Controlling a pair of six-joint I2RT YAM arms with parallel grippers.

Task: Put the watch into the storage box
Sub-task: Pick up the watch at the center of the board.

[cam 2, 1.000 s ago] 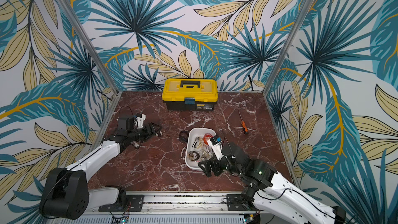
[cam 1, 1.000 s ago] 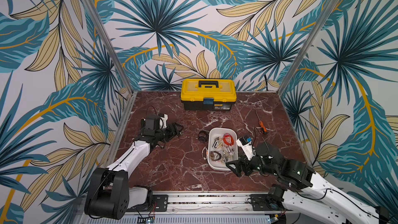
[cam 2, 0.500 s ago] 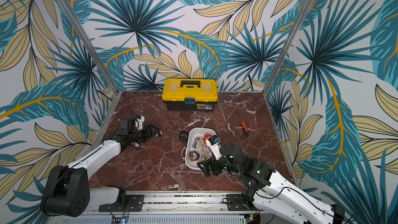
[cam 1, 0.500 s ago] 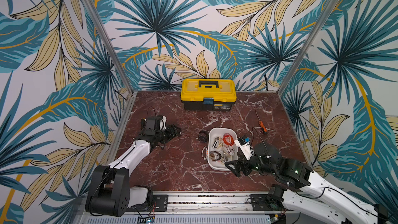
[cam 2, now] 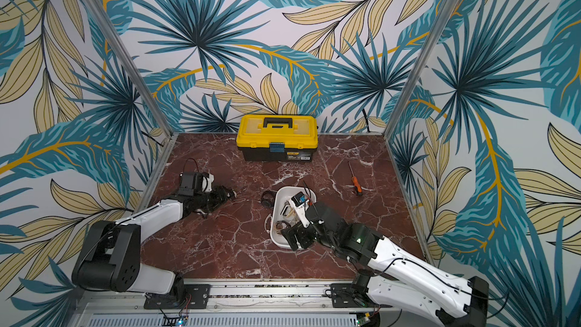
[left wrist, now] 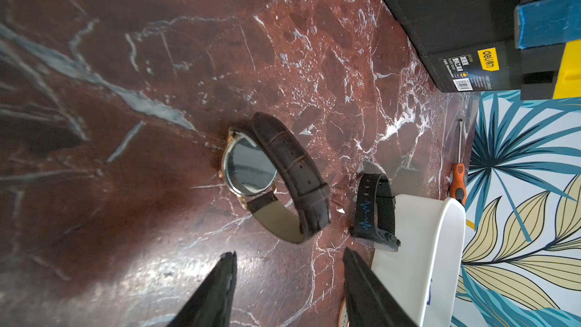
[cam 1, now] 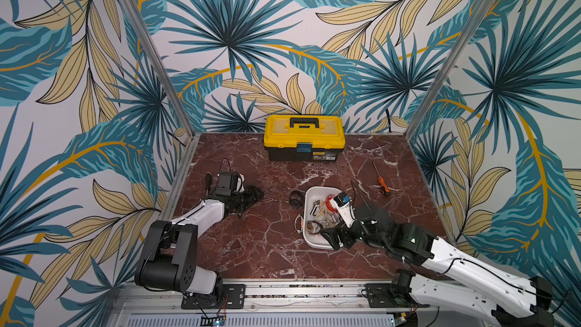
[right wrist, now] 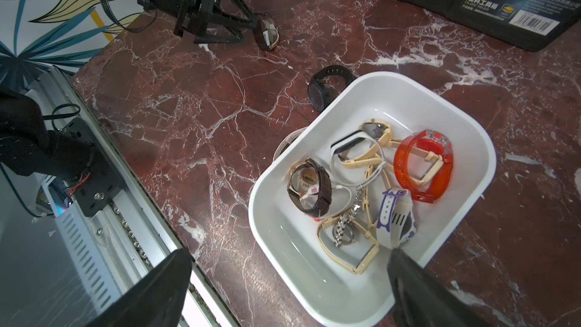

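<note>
**Brown watch on the marble, just short of the open left jaws**

The table (cam 1: 270,246) is glossy red-brown marble with white veins, walled on three sides by wallpaper (cam 1: 226,42) of teal and tan palm leaves, with bare metal posts at the corners. A yellow-lidded black toolbox (cam 1: 303,136) stands at the back, and an orange-handled screwdriver (cam 1: 382,182) lies well to its right.

The watch (left wrist: 270,177) rests on its side on the table, apart from the storage box (right wrist: 314,281). It has a round glass face in a gold-toned case and a dark brown grained leather strap curled into a loop. The left gripper (left wrist: 287,253) is low, with its jaws parted and nothing between them. The watch lies just past the tips.

A black rubbery band (left wrist: 374,212) sits beside the smooth white round-cornered box, which holds a heap of watches. The right gripper (right wrist: 289,253) hangs spread wide over the box's near end, empty
</note>
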